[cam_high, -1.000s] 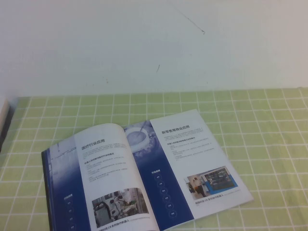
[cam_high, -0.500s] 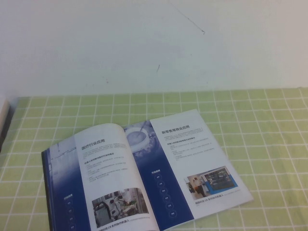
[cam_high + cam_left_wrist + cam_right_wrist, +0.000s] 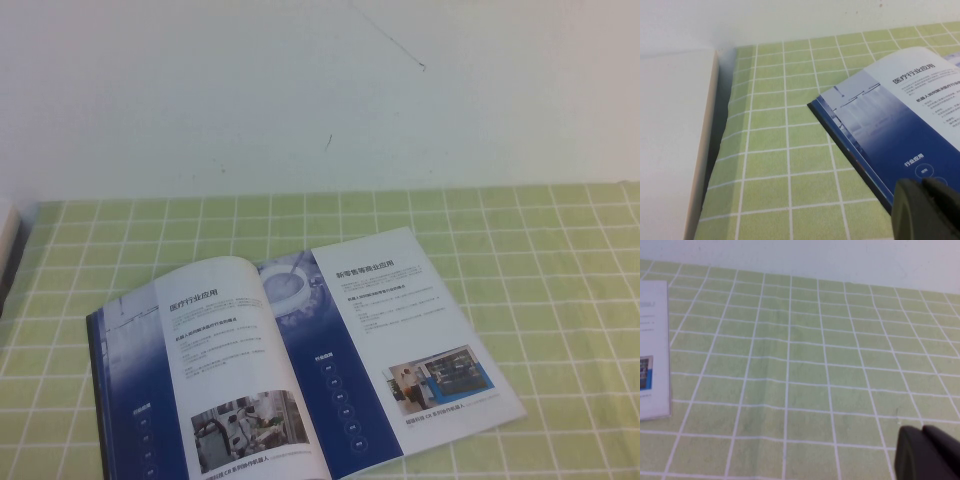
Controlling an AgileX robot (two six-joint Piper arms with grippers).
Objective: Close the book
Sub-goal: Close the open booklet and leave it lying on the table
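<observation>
White wall (image 3: pixel 300 90) behind, matte and scuffed. Below it the worktop (image 3: pixel 560 240), dressed in soft green cloth with a white grid. A pale flat panel (image 3: pixel 670 140) lines its left edge. And there's the book (image 3: pixel 300 360), lying open near the front left: glossy pages, blue bands, small photos, the left leaf bowed up, the right one flat. The left gripper (image 3: pixel 923 184) hangs by the book's left edge, dark jaws pressed together. The right gripper (image 3: pixel 923 429) sits over bare cloth, well clear of the right page, jaws likewise pressed together.
</observation>
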